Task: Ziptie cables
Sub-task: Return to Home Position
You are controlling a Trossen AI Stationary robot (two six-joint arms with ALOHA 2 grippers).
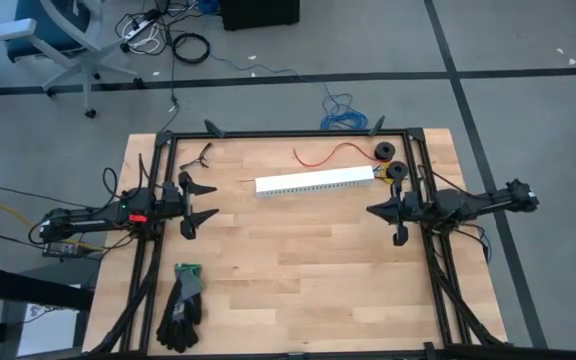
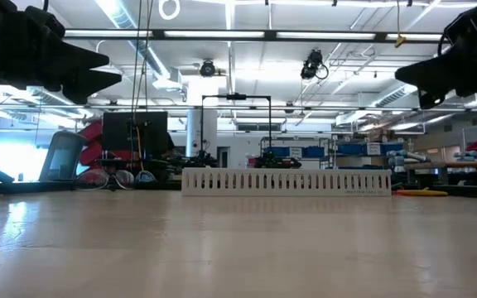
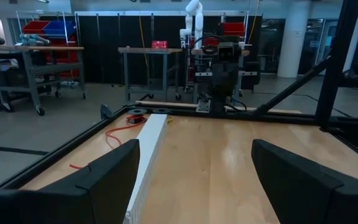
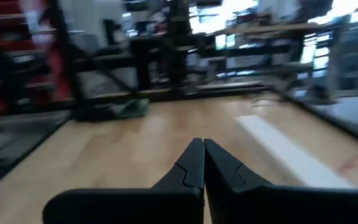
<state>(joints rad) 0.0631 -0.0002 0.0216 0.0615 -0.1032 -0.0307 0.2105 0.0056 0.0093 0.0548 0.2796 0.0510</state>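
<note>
The cables do not show as a bundle; I judge they lie inside the closed white duct (image 1: pixel 314 181), with only yellow and blue strands showing at its end by the black spools (image 1: pixel 382 152). The duct's long axis runs arm to arm. The right gripper (image 1: pixel 372 210), fingers pressed together and empty, is near that end. The left gripper (image 1: pixel 214 200), fingers spread wide and empty, sits farther from the other end. A red wire (image 1: pixel 328 155) lies just beyond the duct, and gloves (image 1: pixel 181 305) lie well apart from it on the wooden counter (image 1: pixel 298 280). A workshop lies behind.
</note>
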